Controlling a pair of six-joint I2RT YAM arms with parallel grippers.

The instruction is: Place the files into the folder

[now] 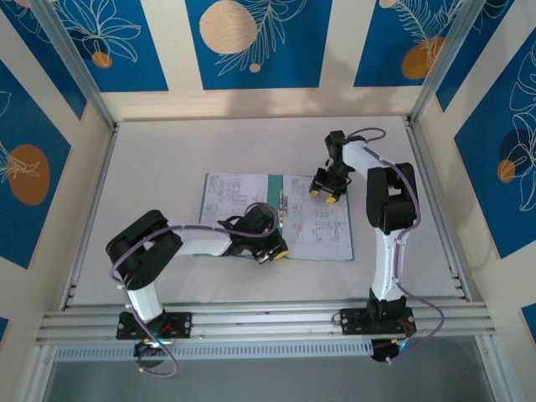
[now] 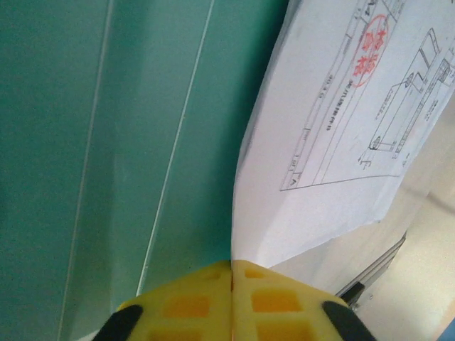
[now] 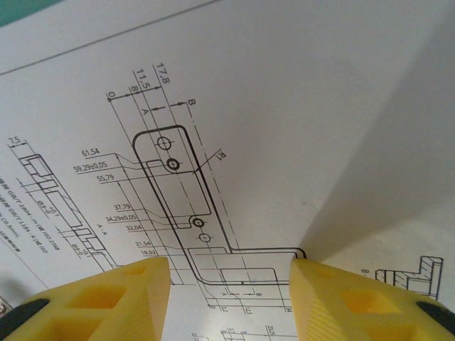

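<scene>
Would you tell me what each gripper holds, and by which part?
The left gripper pinches a paper sheet by one corner; the right gripper is open and holds nothing.

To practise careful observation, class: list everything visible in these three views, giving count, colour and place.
files: at least two sheets, white with black drawings, left and right over the folder
folder: one, teal-green, open, mid-table
stamp: one, red, on the sheet beside the left gripper
table: one, white, under everything
wall panels: several, blue with orange circles and white leaves, around the table
frame rails: silver, along the near edge
left gripper: one, yellow pads, shut, at a sheet's edge near the folder's spine
right gripper: one, yellow pads, open, over the right-hand sheet
</scene>
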